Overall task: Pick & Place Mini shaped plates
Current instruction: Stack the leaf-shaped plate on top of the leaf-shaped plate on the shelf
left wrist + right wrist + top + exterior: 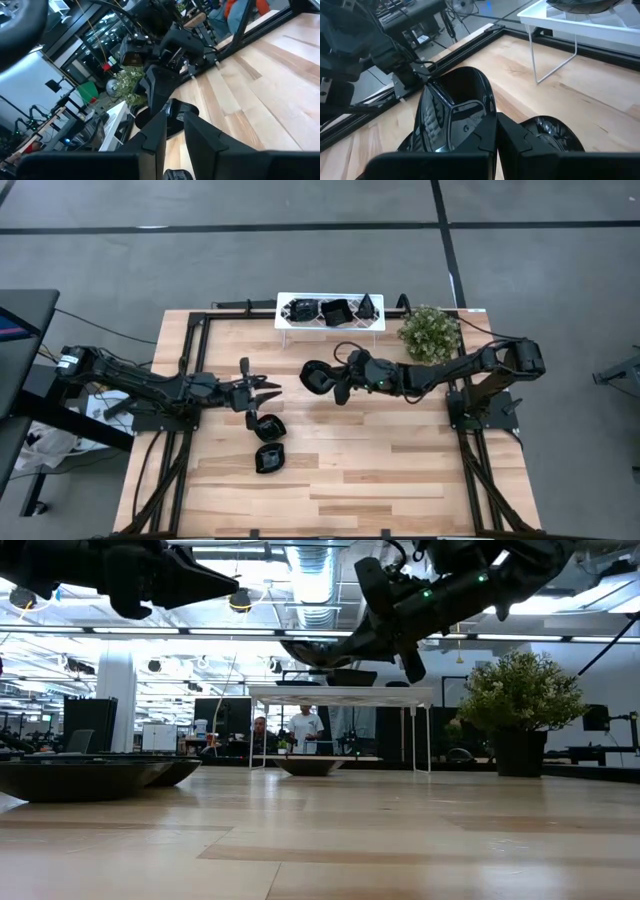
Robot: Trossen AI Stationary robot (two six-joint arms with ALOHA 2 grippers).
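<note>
Wooden bench (pixel 400 470), light planks, black frame rails along the edges.

White lattice tray (pixel 283 311) on thin legs, far edge of the bench, centre. Holds three mini black plates: one round and scalloped (pixel 299 310), one square (pixel 336 312), one teardrop-shaped (pixel 369 306).

Green bushy plant (pixel 430 333), in a dark pot, just beside the tray at its right end.

Right gripper (pixel 338 381), above the bench centre, in front of the tray, raised clear of the wood. Fingers pressed tight on the rim of a glossy black plate (pixel 455 120); plate held off the bench, tilted, sticking out toward the left arm.

Left gripper (pixel 270 388), left of centre, well above the bench, pointing toward the right gripper and near its plate but apart from it. Fingers (pixel 202 137) a narrow way apart, nothing between them.

Two more black plates on the bench, near the middle and toward the near side: one (pixel 268 426) just below the left gripper, the other (pixel 269 459) close beside it, nearer the front edge. Both flat on the wood, not touching the grippers.

Low view: dark shallow dishes (pixel 85 778) at left foreground, another (pixel 308 766) under the tray's legs farther back. Two persons (pixel 305 728) in the room beyond the bench, well behind the tray.
</note>
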